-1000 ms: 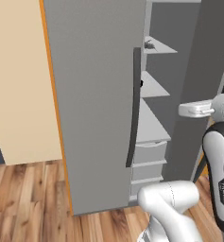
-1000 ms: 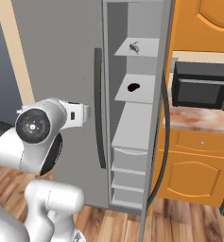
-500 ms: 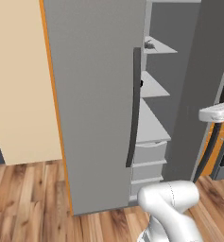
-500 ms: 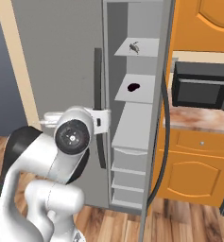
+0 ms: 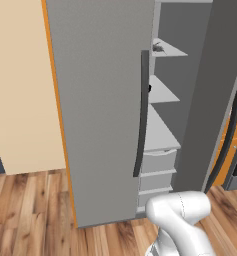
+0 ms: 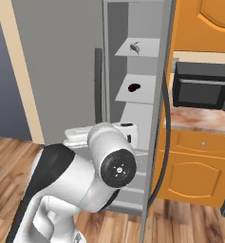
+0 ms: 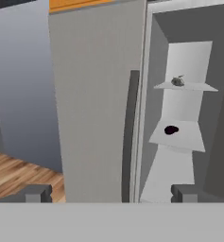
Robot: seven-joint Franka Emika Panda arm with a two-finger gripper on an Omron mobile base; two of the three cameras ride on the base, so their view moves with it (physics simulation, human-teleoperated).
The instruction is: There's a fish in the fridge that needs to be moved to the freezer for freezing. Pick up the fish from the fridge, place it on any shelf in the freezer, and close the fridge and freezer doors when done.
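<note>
Fish [image 7: 178,81] out of sight; gripper [image 7: 112,193] wide open, empty. Next: push fridge door [image 6: 162,109] flat near its handle.

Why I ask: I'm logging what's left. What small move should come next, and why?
Probably bring the open pincer to the fridge door to start pushing it shut. The fish is out of sight, the freezer door looks closed, and only the fridge door stands open.
</note>
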